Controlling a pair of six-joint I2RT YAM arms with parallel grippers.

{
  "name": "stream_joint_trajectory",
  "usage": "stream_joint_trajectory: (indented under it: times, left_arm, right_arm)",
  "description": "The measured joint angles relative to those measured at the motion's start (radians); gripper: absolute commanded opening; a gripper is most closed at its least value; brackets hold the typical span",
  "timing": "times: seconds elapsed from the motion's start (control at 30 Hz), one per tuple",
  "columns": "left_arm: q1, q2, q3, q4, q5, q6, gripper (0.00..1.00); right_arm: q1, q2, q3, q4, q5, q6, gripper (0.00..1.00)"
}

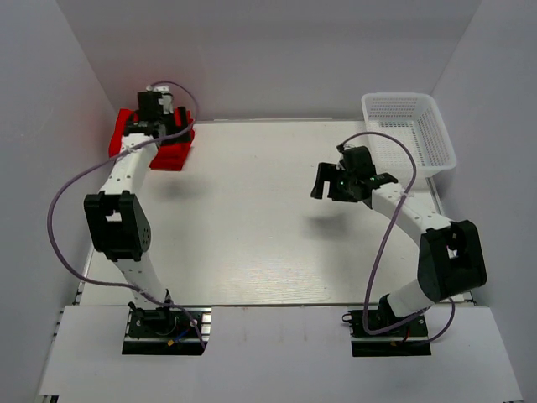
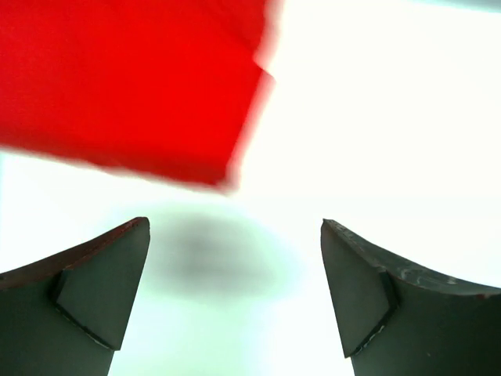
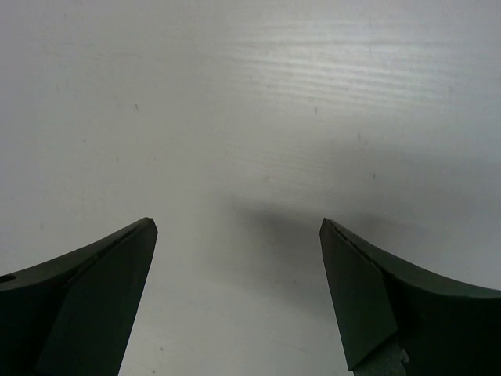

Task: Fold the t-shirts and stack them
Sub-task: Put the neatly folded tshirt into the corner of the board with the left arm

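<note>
Clearly the risk sits at the far-left corner of the surface (image 1: pixel 252 218), where the red shirts (image 1: pixel 172 155) lie in what looks like a folded pile, partly hidden under the left arm in the top view. The left pincer (image 2: pixel 235 227) hangs spread and holds nothing. Its wrist view shows bare white between the fingers, and the near corner of the pile is just ahead and to the left. A second cloth edge peeks out beside that corner, so the layers are not perfectly flush.

If this pincer drops or sweeps sideways from here, a finger could snag that loose corner, then drag the top layer and open the fold. Pinching only the upper layer would do the same, lifting one flap while the rest stays down. The pile also sits close to the edge and the wall, so a push from the near side could bunch it up or nudge part of it over the rim. The cloth is blurred in the wrist view, so I cannot tell how high the fingers are above it.

The right pincer (image 3: pixel 237 227) is also spread and holding nothing, above bare surface near the basket (image 1: pixel 436 143), in which no red shows. It is well apart from the left arm, so a clash looks unlikely.
</note>
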Motion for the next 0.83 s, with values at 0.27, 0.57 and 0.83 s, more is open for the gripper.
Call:
stream_joint_trajectory:
  times: [0.27, 0.57, 0.83]
  left_arm:
    - [-0.303, -0.415, -0.513, 0.058, 0.057, -0.233, 1.00]
    - [-0.473, -0.537, -0.679, 0.023, 0.007, -0.350, 1.00]
    - [-0.490, -0.573, -0.646, -0.042, -0.102, -0.356, 1.00]
  right_arm:
    - [-0.001, -0.214, -0.259, 0.068, 0.001, 0.037, 0.91]
    - [-0.001, -0.292, -0.335, 0.118, -0.053, 0.056, 0.91]
    - [-0.001, -0.290, -0.340, 0.132, -0.086, 0.050, 0.91]
